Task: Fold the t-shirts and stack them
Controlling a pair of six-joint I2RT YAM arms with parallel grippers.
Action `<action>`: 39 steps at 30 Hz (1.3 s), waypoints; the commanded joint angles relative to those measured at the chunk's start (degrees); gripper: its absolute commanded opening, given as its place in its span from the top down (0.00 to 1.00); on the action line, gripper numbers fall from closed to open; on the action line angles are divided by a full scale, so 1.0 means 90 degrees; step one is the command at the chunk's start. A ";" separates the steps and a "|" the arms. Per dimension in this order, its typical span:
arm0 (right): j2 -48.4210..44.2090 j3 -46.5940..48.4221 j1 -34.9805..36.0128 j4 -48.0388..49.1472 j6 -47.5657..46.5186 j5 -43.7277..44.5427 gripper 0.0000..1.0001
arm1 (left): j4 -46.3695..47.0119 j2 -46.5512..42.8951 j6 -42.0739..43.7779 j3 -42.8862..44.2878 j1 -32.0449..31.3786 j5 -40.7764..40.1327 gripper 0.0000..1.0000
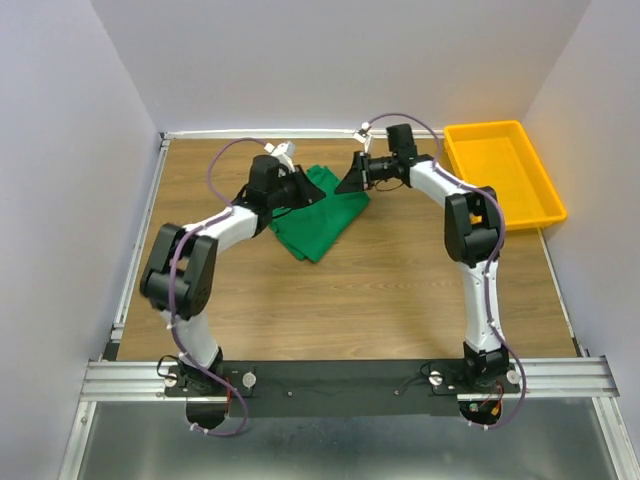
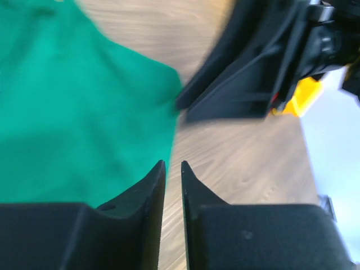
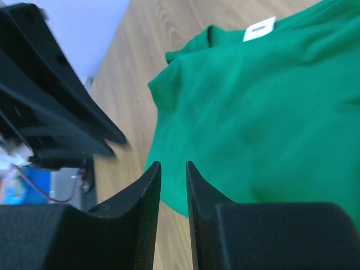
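One green t-shirt (image 1: 330,215) is lying bunched on the wooden counter (image 1: 380,300), toward twelve o'clock from its middle. Its ten o'clock part is hiding under the left arm's wrist in the top view, so the sleeves and hem are hard to sort out there. The wrist views are cutting the cloth off at their edges. The left wrist view is blurring badly, and the other arm is showing only as a dark smear at one o'clock, with a scrap of the yellow tray (image 1: 505,165) peeking behind it. A white neck label (image 3: 259,28) is showing at twelve o'clock in the right wrist view.

Both arms are bending at the elbow and reaching inward, their wrists facing each other over the shirt's far edge. The left fingers (image 2: 172,164) are standing slightly apart with nothing between them, hovering at the cloth's three o'clock border. The right fingers (image 3: 170,164) are likewise parting narrowly and gripping nothing, pointing across the shirt's nine o'clock edge. The tray is sitting at the counter's two o'clock corner, well apart from the shirt.
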 commanded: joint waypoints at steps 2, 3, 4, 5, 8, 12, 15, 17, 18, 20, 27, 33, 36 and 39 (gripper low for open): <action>0.0704 0.0278 0.0128 -0.0148 0.1252 -0.0023 0.68 | 0.0445 0.1342 -0.0579 0.0712 -0.0152 0.0967 0.80; 0.0811 0.0298 0.0128 -0.0157 0.1331 0.0181 0.68 | 0.0436 0.1499 -0.0668 0.0916 -0.0142 0.0957 0.80; 0.0841 0.0279 0.0118 -0.0167 0.1370 0.0319 0.67 | 0.0426 0.1790 -0.0756 0.1025 -0.0113 0.0947 0.80; 0.0842 0.0230 0.0099 -0.0167 0.1429 0.0601 0.67 | 0.0377 0.1938 -0.0835 0.1103 -0.0103 0.0938 0.81; 0.0822 -0.0062 0.0021 -0.0196 0.1537 0.1089 0.67 | 0.0094 0.2329 -0.1147 0.1328 0.0023 0.0744 0.86; 0.0754 -0.0384 -0.0097 -0.0478 0.1410 0.1725 0.67 | 0.0035 0.2360 -0.1508 0.1075 0.0335 0.0382 0.88; 0.0734 -0.0667 -0.0175 -0.0616 0.1381 0.1892 0.67 | 0.0055 0.2204 -0.1782 0.0705 0.0638 0.0098 0.88; 0.0715 -0.0815 -0.0195 -0.0646 0.1322 0.1902 0.67 | 0.0152 0.2067 -0.1929 0.0558 0.0834 -0.0009 0.88; 0.0686 -0.0873 -0.0195 -0.0675 0.1283 0.1883 0.67 | 0.0162 0.2047 -0.1968 0.0509 0.0883 -0.0068 0.88; 0.0627 -0.0971 -0.0195 -0.0723 0.1147 0.1708 0.67 | 0.0123 0.1998 -0.1978 0.0450 0.0999 -0.0146 0.89; -0.0016 -0.0991 -0.0224 -0.0900 -0.0093 0.0253 0.67 | 0.0182 0.1765 -0.1704 0.0459 0.1157 -0.0293 0.89; -0.0526 -0.0457 -0.0224 -0.0890 -0.0368 -0.0344 0.67 | 0.0435 0.0993 -0.0592 0.0742 0.1069 0.0448 0.85; -0.0146 0.0003 -0.0204 -0.0880 0.0129 -0.0150 0.67 | 0.0455 0.0622 -0.0308 0.0646 0.0767 0.0966 0.82; 0.0322 0.0385 -0.0146 -0.0880 0.0588 0.0143 0.67 | 0.0601 0.0368 -0.0366 0.0159 0.0271 0.1152 0.80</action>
